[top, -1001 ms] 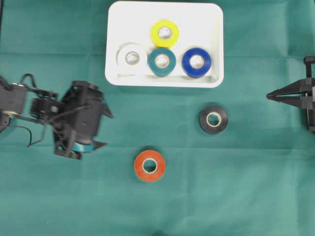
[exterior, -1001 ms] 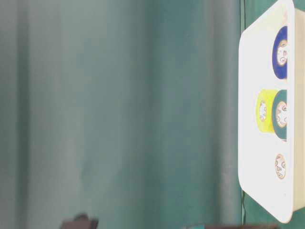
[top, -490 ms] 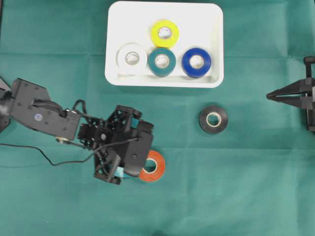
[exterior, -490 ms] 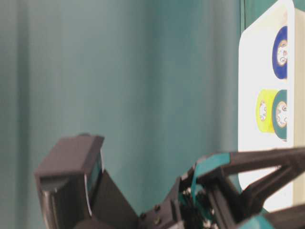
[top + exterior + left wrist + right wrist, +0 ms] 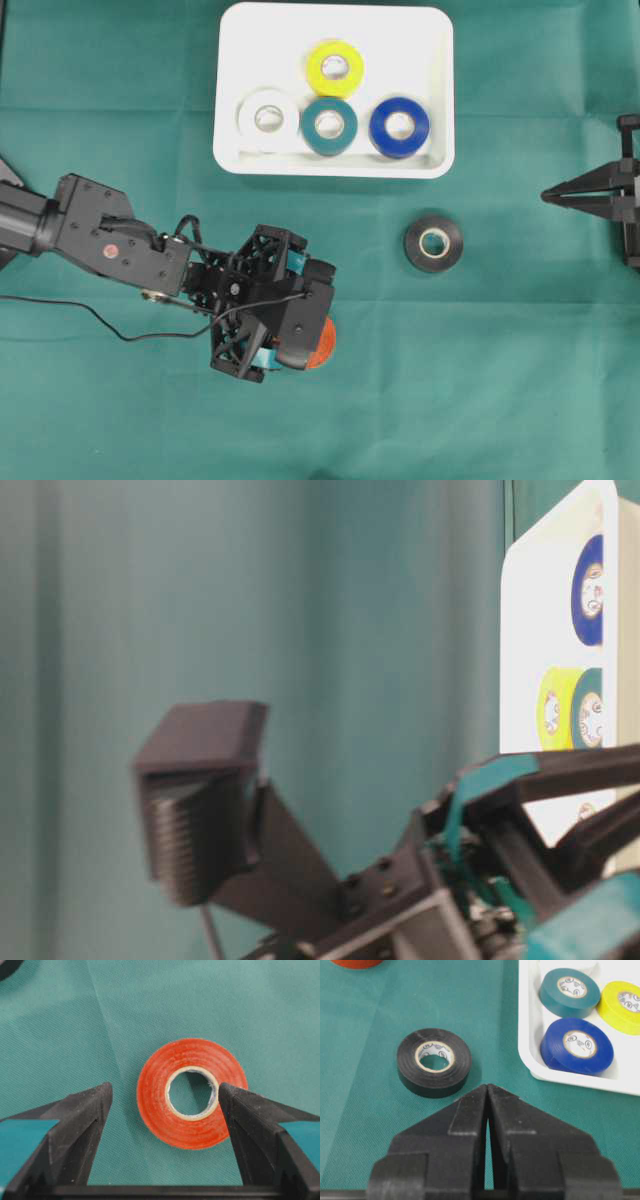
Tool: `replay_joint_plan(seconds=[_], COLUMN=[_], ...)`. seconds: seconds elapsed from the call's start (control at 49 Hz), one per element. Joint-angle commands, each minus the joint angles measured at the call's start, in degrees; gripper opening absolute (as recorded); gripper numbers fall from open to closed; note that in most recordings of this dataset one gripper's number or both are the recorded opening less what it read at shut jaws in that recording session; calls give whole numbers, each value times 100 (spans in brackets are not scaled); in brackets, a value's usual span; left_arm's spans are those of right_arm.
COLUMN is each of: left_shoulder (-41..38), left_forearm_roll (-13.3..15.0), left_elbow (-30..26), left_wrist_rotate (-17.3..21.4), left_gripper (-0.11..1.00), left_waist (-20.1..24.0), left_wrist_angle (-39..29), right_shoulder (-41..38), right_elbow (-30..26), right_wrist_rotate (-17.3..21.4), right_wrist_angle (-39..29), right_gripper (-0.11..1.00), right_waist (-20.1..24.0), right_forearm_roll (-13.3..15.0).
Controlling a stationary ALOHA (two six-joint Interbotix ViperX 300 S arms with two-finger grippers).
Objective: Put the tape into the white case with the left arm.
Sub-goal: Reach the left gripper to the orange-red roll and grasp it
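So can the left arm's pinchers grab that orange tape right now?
Not yet. The left gripper is open right over the orange tape, one finger on each side, though the right one overlaps its edge. Nothing else lies between them.

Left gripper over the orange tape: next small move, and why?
Probably shift a little toward the orange tape roll, then lower. The left gripper is open, but one finger overlaps the roll's edge while the other stands well clear, so it isn't centred.
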State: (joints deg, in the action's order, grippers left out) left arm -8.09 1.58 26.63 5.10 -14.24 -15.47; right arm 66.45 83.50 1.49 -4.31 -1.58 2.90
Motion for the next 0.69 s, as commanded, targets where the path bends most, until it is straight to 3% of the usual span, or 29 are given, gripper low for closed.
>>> replay_joint_plan(seconds=[0.0, 0.674], left_shoulder=[-26, -703], left_forearm_roll=[0, -26], left_elbow=[-158, -352], left_wrist_rotate=[0, 44], left_gripper=[85, 85], left_waist=[-18, 176], left_wrist_angle=[18, 44], right_shoulder=[-35, -44], right_elbow=[-53, -53], right_wrist_rotate=[9, 9], right_wrist_angle=[53, 53], right_gripper=[-9, -9], right_waist=[-18, -9], right_forearm_roll=[9, 9])
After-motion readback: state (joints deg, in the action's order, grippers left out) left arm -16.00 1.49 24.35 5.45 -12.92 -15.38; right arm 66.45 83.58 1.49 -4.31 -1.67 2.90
